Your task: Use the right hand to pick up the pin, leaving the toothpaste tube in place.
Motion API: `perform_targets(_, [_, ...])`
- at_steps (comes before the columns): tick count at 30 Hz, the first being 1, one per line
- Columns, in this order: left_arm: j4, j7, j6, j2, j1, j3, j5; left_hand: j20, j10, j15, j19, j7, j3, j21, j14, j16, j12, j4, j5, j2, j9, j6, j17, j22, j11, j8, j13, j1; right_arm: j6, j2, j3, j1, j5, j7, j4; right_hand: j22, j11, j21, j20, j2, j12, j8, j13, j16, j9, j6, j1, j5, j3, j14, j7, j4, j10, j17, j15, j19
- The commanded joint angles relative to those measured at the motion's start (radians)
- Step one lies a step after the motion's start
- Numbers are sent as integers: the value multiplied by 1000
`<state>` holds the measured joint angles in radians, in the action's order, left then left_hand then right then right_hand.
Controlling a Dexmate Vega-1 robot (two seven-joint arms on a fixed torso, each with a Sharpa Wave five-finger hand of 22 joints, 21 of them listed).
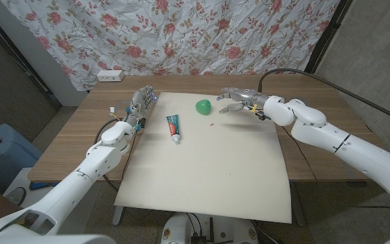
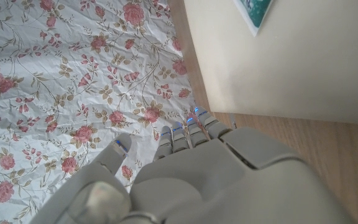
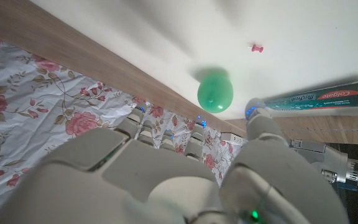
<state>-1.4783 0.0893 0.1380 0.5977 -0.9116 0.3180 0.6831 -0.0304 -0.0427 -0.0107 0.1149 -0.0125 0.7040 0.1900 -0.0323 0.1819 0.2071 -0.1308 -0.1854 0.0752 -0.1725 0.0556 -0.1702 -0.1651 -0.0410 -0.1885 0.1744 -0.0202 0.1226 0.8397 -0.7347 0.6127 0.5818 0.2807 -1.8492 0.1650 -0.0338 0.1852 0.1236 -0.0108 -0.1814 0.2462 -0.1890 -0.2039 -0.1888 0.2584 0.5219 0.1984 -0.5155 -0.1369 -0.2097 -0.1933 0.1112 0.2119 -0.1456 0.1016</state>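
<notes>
Count: one tiny pink push pin [image 1: 210, 124], one white-and-green toothpaste tube [image 1: 173, 127], one green balloon-like ball [image 1: 203, 106], all on one cream mat [image 1: 208, 169] over the wooden table [image 1: 73, 135].
Right hand: right hand [image 1: 235, 102] hovers over the mat's far side, fingers loosely spread, holding nothing, touching nothing as far as I can see.
Left hand: left hand [image 1: 139, 103] sits at the mat's far-left edge, fingers straight and close together, holding nothing.
Pin vs fingers: pin lies on the mat near and left of the right fingertips [image 1: 223, 108], apart from them, between tube and hand.
Tube: left of the pin, well apart.
</notes>
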Motion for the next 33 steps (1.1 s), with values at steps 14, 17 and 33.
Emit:
perform_targets(14, [-21, -8, -41, 25, -1, 6, -2, 7, -5, 5, 3, 2, 10, 2, -9, 0, -5, -2, 0, 82, -3, 10, -1, -4, -5, 2, 4, 0, -49, -44, -64, -93, 150, 170, 17, 2, 4, 6, 1, -8, -8, 17, -2, -8, -6, 41, 75, 13, -28, 2, -7, 1, 11, 4, -9, 20])
perform_targets(17, [-24, -6, -49, 27, 2, 8, -3, 8, -5, 6, 4, 3, 10, 2, -9, 0, -5, -2, 0, 82, -3, 9, -1, -4, -4, 2, 4, 0, -59, -50, -68, -99, 161, 177, 21, 2, 5, 5, 1, -11, -8, 19, -2, -7, -6, 47, 86, 13, -30, -1, -7, 2, 12, 4, -11, 18])
perform_targets(33, [-6, -17, -63, 20, 18, 20, 0, 8, -5, 5, 4, 6, 11, 1, -15, 0, -7, -3, 1, 81, -3, 9, -2, -4, -4, 4, 4, 1, -63, -84, -82, -118, 169, 223, 50, 2, -16, -10, -2, -40, -8, 23, 0, 1, -10, 62, 153, 7, -39, -26, -9, 5, 27, 2, -19, -33])
